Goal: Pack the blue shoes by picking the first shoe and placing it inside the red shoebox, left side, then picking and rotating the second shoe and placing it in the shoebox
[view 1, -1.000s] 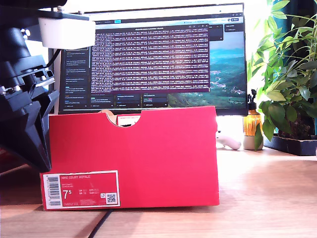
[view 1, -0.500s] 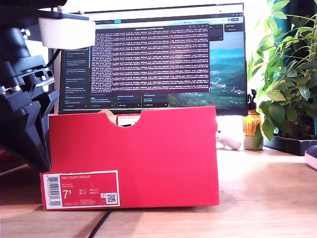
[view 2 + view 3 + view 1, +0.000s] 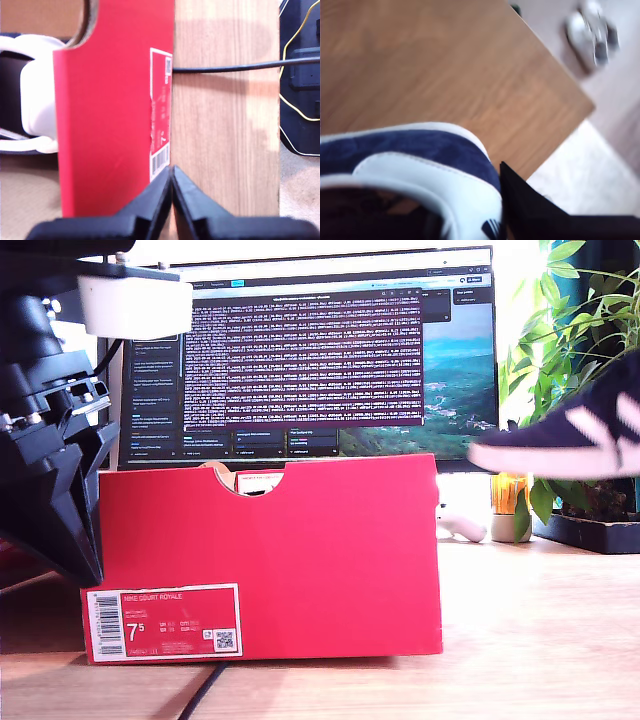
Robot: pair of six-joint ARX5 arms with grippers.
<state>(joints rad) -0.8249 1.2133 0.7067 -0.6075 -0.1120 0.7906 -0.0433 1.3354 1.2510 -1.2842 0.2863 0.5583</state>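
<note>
The red shoebox (image 3: pixel 270 560) stands mid-table with its notch up and its barcode label facing the camera; its labelled wall (image 3: pixel 112 115) also fills the first wrist view. Inside it lies one blue shoe (image 3: pixel 30 95), showing white sole and dark upper. My first gripper (image 3: pixel 171 175) is shut and empty beside the box's label end, at the exterior view's left (image 3: pixel 88 565). A second blue shoe (image 3: pixel 570 440) hangs blurred in the air at the exterior view's right, above table height. My second gripper (image 3: pixel 485 215) is shut on that shoe (image 3: pixel 410 150) at its heel; the gripper itself is outside the exterior view.
A monitor (image 3: pixel 330 360) stands behind the box. A plant (image 3: pixel 580 370), an orange bottle (image 3: pixel 508 490) and a white object (image 3: pixel 462 525) sit at the exterior view's back right. A black cable (image 3: pixel 225 67) crosses the wooden table (image 3: pixel 520 630). The table edge (image 3: pixel 565 130) shows near the held shoe.
The held blue shoe has entered from the exterior view's right edge, risen and moved toward the box. The first arm and the box have not moved.
</note>
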